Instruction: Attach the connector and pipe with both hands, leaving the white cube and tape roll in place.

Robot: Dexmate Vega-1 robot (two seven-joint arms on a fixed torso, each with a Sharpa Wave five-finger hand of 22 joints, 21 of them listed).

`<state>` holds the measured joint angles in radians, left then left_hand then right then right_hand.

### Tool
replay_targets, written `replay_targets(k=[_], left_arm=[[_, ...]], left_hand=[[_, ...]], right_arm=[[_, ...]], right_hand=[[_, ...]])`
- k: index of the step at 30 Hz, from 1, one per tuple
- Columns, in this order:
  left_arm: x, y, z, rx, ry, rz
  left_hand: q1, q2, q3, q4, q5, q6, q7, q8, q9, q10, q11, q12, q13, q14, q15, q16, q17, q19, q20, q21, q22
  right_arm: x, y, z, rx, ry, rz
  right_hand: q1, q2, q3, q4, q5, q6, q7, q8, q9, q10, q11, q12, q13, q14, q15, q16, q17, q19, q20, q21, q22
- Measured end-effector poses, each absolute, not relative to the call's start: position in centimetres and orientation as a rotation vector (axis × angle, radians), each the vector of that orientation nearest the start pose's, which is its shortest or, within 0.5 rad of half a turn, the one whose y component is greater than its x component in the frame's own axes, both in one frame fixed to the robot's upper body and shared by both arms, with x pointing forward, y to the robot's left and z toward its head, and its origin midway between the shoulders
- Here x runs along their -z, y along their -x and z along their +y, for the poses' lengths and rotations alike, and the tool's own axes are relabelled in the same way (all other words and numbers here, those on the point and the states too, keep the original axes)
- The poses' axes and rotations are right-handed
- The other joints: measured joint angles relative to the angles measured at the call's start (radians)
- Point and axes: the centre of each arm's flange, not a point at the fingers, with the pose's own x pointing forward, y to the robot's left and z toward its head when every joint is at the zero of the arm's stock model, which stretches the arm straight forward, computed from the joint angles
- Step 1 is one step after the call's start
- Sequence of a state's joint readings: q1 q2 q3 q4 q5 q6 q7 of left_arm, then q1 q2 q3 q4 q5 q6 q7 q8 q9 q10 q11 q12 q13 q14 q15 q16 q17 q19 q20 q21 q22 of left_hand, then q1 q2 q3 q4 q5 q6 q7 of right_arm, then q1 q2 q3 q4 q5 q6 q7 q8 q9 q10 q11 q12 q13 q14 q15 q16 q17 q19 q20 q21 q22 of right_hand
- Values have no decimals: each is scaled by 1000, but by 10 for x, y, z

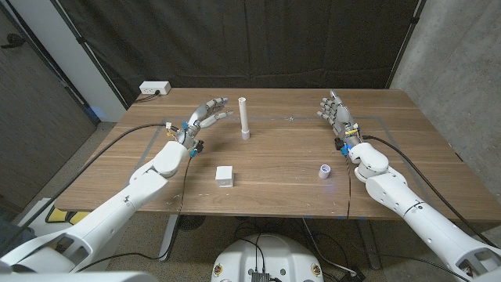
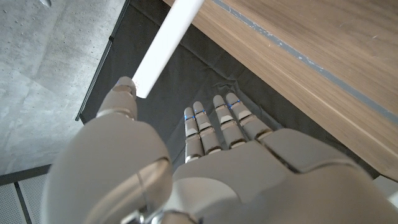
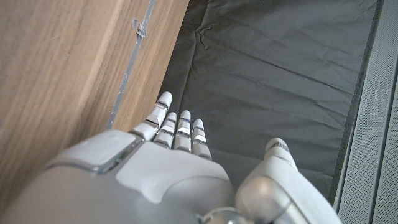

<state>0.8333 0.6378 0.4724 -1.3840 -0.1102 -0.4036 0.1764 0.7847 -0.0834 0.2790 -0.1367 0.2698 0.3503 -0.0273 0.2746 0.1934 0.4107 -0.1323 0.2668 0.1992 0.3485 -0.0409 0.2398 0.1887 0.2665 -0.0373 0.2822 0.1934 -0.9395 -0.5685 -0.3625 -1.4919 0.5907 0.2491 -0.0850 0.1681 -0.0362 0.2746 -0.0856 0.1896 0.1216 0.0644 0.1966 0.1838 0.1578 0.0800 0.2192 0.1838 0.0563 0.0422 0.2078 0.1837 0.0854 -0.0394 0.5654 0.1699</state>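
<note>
Nearest the robot, the white cube (image 1: 225, 175) is sitting left of centre and the small tape roll (image 1: 324, 170) is lying right of centre, both well apart from everything else and both meant to be left alone. Farther out, the right hand (image 1: 337, 113) is hovering empty with fingers spread, and the left hand (image 1: 206, 117) is likewise holding nothing, its fingers reaching toward the white pipe (image 1: 244, 117). The pipe is standing upright just beside those fingertips, slim and straight, seated on a slightly wider white base that is probably the connector; whether the two are already joined is hard to tell. To grasp well, I judge the left hand should be closing around the upper shaft, staying level so the tall pipe is not tipping, while the right hand is holding still above the table, keeping clear of the tape roll.
</note>
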Motion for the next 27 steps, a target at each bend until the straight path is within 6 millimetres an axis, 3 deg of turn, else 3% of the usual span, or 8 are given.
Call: replay_targets(k=[13,27], left_arm=[[8,-635,244,128,-630,-793],[10,-642,235,105,-669,-782]], left_hand=[[39,15,7,-7,-8,71,6,8,0,72,-4,0,4,79,-4,8,0,61,-4,22,0],[80,33,18,-9,-15,128,2,22,0,122,-11,8,3,132,-7,12,0,97,-4,37,4]], right_arm=[[34,-616,-282,-169,11,-605],[37,-613,-285,-154,5,-598]], right_hand=[[4,4,0,0,0,5,-5,0,0,9,-1,0,0,12,-1,0,0,11,0,-1,0],[8,8,-4,-4,0,5,-5,0,0,15,4,8,0,20,2,0,0,21,4,-12,0]])
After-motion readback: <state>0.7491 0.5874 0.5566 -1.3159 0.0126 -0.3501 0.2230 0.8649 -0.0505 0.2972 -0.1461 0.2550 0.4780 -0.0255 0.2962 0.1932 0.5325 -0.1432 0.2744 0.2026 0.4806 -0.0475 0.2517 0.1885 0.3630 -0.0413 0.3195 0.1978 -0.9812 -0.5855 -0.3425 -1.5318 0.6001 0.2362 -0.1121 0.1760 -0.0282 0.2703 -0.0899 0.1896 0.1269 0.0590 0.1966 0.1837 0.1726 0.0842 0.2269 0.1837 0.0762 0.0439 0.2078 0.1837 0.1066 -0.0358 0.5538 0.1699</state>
